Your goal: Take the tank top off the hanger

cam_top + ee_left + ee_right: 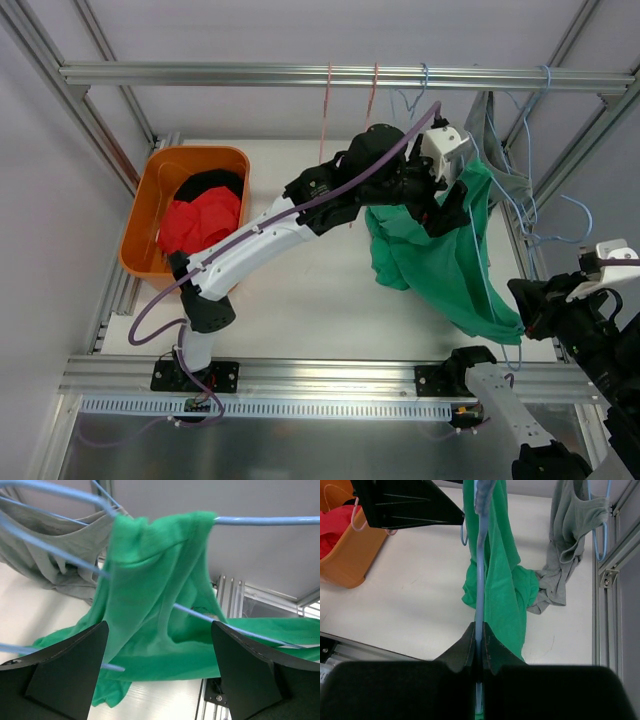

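A green tank top (440, 250) hangs on a light blue wire hanger (480, 575). My right gripper (479, 630) is shut on the hanger's wire at its lower end, at the right edge of the table (545, 305). My left gripper (452, 195) is open near the top of the green tank top; in the left wrist view its fingers (75, 655) stand wide apart, with the green cloth (155, 605) and hanger wire (260, 520) just beyond them, not touching.
A grey tank top (495, 140) hangs on another blue hanger (600, 525) from the overhead rail (300, 75) at the back right. An orange bin (150, 225) with red and black clothes stands at the left. Empty hangers dangle from the rail.
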Robot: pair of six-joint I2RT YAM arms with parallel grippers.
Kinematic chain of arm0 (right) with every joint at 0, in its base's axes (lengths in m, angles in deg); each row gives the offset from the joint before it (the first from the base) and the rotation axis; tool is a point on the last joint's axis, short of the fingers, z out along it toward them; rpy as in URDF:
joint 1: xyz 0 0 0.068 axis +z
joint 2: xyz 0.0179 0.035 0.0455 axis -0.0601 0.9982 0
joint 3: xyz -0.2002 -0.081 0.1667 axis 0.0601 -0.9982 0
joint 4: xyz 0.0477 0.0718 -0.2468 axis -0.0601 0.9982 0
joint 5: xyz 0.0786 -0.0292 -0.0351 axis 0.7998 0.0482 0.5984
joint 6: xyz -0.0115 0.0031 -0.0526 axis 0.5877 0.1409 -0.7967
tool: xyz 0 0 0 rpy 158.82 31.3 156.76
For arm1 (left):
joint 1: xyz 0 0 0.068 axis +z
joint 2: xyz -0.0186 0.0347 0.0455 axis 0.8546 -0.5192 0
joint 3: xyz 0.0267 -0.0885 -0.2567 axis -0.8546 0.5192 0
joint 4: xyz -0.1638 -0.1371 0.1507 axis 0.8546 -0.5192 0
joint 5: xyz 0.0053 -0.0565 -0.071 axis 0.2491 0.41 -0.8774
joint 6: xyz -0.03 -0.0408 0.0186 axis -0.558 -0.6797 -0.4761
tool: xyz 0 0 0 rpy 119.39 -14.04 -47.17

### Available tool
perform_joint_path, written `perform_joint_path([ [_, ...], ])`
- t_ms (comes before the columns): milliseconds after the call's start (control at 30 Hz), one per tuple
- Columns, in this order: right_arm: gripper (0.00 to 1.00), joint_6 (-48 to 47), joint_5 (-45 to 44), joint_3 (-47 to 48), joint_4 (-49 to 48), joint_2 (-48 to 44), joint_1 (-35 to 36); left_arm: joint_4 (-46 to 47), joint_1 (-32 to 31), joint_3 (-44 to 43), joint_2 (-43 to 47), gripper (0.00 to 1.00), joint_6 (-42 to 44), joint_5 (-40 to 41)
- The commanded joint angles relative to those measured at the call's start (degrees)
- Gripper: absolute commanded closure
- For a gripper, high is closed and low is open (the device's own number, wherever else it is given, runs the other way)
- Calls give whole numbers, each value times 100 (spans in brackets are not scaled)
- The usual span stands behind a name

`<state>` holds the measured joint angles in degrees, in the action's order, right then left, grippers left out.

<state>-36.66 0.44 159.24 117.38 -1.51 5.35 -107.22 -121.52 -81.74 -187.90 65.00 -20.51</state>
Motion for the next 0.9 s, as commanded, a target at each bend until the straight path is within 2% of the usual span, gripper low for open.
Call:
perform_joint_path([
  [0, 100, 42, 116, 194, 353, 234, 131, 673, -188, -71, 184, 18, 387, 169],
  [67, 100, 25, 117, 237, 353, 252, 210, 726, -188, 78, 210, 21, 440, 362],
  [167, 100, 7, 160, 352, 361, 278, 315, 858, -188, 280, 289, 30, 458, 618],
  [233, 100, 16, 178, 483, 361, 287, 403, 920, -188, 316, 298, 46, 597, 741],
  [300, 100, 16, 143, 571, 361, 296, 456, 946, -188, 316, 289, 51, 598, 785],
  [333, 100, 16, 82, 633, 379, 304, 526, 973, -188, 325, 281, 60, 616, 811],
  [467, 100, 16, -226, 695, 449, 304, 719, 1034, -188, 352, 280, 64, 616, 978],
  [500, 100, 7, -278, 695, 467, 296, 781, 1052, -188, 352, 280, 68, 616, 1013],
  [533, 100, 7, -314, 686, 467, 287, 799, 1078, -188, 343, 280, 81, 633, 1074],
  [600, 100, -19, -340, 677, 467, 278, 878, 1122, -188, 343, 289, 90, 616, 1171],
  [633, 100, -28, -393, 660, 476, 269, 922, 1131, -188, 334, 298, 99, 572, 1233],
  [767, 100, -90, -865, 616, 607, 269, 1238, 1254, -188, 378, 412, 100, 528, 1732],
  [833, 100, -125, -1148, 520, 704, 217, 1457, 1306, -206, 474, 509, 100, 239, 1988],
  [867, 100, -160, -1236, 354, 730, 190, 1623, 1376, -214, 518, 613, 100, 194, 2381],
])
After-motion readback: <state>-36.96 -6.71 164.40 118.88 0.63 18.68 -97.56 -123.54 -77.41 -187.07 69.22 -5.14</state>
